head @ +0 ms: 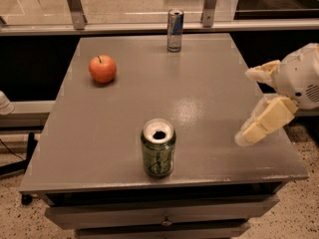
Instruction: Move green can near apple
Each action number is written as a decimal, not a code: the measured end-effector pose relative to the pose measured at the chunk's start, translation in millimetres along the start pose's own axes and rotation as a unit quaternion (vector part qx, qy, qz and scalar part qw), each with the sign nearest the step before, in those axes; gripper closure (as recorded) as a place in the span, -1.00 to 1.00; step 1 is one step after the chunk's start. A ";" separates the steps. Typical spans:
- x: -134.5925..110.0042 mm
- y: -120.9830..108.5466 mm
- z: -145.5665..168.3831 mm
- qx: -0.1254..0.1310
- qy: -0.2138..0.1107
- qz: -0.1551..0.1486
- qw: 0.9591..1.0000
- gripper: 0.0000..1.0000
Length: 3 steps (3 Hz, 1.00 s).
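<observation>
Grey and bare but for three things, the table [214, 103] stands in front of a low rail with metal posts, with speckled floor around it.

Far to the left and toward the back sits the apple [102, 68], upright with its stem showing, well clear of the edges. Nearer the middle, close to the front edge, the green can [158, 148] stands upright, its silver top and dark opening facing up; it is well apart from the apple. At the back edge, a little right of centre, stands a slim blue-and-silver can [175, 30], which has no part in this job.

At the right edge hovers the gripper [245, 106], its two pale fingers spread apart and holding nothing, pointing in toward the table and well apart from the green can.

The step in hand looks like the reach for the green can. To do it well, the spread fingers should come in from the right, low enough to straddle the can's body below its rim, one on each side, before closing. Because the can stands close to the front edge, a sideways nudge could tip it or push it off, so the approach should be square and slow. The carry then runs back and left, keeping clear of the slim can.
</observation>
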<state>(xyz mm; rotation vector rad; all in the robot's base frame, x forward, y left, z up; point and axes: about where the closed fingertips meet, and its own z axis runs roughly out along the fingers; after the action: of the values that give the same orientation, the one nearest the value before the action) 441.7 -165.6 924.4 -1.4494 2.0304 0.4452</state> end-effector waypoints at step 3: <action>-91.9 96.4 48.9 -0.099 -0.286 -0.028 0.953 -1.00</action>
<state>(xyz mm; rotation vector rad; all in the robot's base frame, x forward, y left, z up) 385.7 -36.0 939.1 -1.2905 1.5081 0.9461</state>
